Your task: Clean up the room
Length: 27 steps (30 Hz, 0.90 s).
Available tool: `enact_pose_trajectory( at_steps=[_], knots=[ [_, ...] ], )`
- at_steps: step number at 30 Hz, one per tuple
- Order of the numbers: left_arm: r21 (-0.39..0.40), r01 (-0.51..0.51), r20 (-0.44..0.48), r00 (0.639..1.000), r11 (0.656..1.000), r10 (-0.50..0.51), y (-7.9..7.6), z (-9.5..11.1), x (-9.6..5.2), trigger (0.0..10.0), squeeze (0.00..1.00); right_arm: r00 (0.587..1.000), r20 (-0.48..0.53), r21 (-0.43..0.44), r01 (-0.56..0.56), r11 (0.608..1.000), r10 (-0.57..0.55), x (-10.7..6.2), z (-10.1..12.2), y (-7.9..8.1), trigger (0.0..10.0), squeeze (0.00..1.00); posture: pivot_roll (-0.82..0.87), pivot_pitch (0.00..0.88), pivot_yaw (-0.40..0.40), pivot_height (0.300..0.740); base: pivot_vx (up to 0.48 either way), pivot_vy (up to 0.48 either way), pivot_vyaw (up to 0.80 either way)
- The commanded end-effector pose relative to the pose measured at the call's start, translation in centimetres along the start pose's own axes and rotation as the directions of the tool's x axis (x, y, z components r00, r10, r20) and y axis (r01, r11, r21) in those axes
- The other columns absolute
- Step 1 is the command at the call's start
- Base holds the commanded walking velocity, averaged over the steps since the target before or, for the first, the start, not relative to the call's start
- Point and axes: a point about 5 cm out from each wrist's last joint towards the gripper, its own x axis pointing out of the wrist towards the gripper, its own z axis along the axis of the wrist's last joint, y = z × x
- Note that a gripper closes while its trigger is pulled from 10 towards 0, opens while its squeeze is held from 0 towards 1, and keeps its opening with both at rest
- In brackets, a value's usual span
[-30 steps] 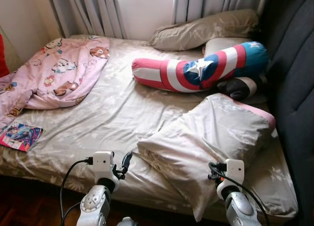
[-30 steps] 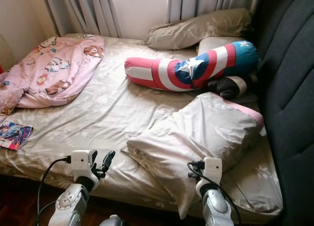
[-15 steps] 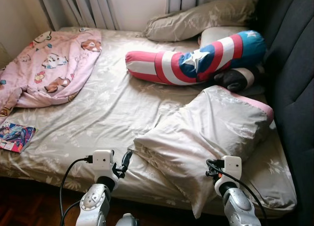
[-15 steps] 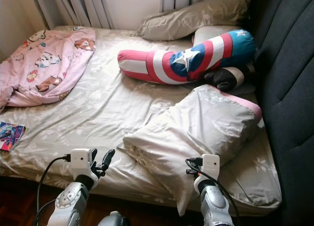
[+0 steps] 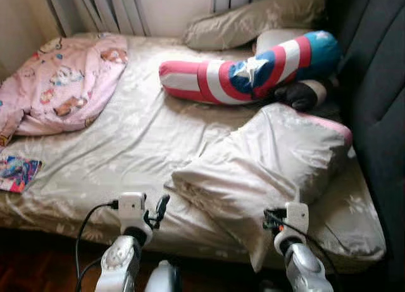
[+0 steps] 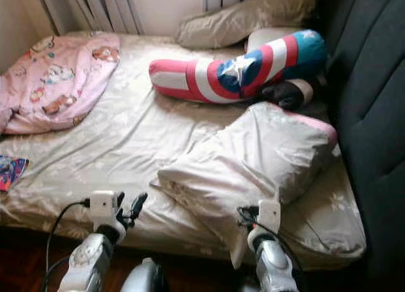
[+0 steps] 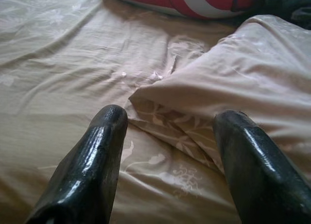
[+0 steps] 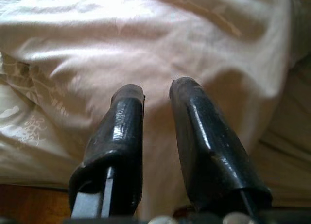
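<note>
A large beige pillow [image 5: 266,165] lies askew on the bed [image 5: 126,152], the spread left gripper [image 7: 167,136] at its corner, the right gripper [image 8: 155,95] narrowly parted; beyond, a star-striped bolster [image 5: 253,73], pink blanket [image 5: 63,83], possibly a comic [image 5: 18,173]

A beige pillow [image 5: 266,168] is blocking the bed's [image 5: 126,146] near right, while open sheet is lying ahead of the left claw [image 7: 167,122].
</note>
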Motion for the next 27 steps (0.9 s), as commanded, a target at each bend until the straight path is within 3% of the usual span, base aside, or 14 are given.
enact_pose_trajectory(
  at_steps=[1, 12, 15, 20, 27],
  knots=[
    [0.007, 0.008, -0.007, 1.0, 1.0, -0.008, -0.1, 0.1, 0.0, 10.0, 0.0, 1.0, -0.013, 0.02, 0.003, 1.0, -0.003, -0.2, -0.5, 0.0, 10.0, 0.0, 0.09, 0.111, 0.02, 0.648, 0.0, 0.0, 0.0],
    [0.004, 0.007, -0.007, 1.0, 1.0, -0.007, -0.1, 0.2, 0.1, 10.0, 0.0, 0.998, 0.05, 0.046, -0.042, 0.998, 0.04, 0.1, 0.5, 0.5, 10.0, 0.0, 0.09, 0.104, 0.02, 0.648, 0.0, 0.0, 0.0],
    [0.002, 0.007, -0.003, 1.0, 1.0, -0.007, -0.1, 0.2, 0.1, 10.0, 0.0, 0.994, 0.091, 0.04, -0.059, 0.997, 0.056, 0.2, 1.2, 0.7, 10.0, 0.0, 0.09, 0.105, 0.021, 0.648, 0.0, 0.0, 0.0],
    [-0.004, 0.005, 0.011, 1.0, 1.0, -0.005, 0.0, 0.5, 0.2, 10.0, 0.0, 0.967, 0.254, 0.016, -0.024, 1.0, 0.019, 0.4, 3.9, 0.2, 10.0, 0.0, 0.09, 0.105, 0.024, 0.648, 0.207, 0.0, 0.0],
    [-0.002, 0.007, 0.008, 1.0, 1.0, -0.007, 0.0, 0.4, 0.2, 10.0, 0.0, 0.957, 0.29, 0.021, -0.03, 0.999, 0.022, 0.8, 5.3, 0.4, 10.0, 0.0, 0.09, 0.105, 0.024, 0.648, 0.28, 0.0, 0.0]
  ],
)
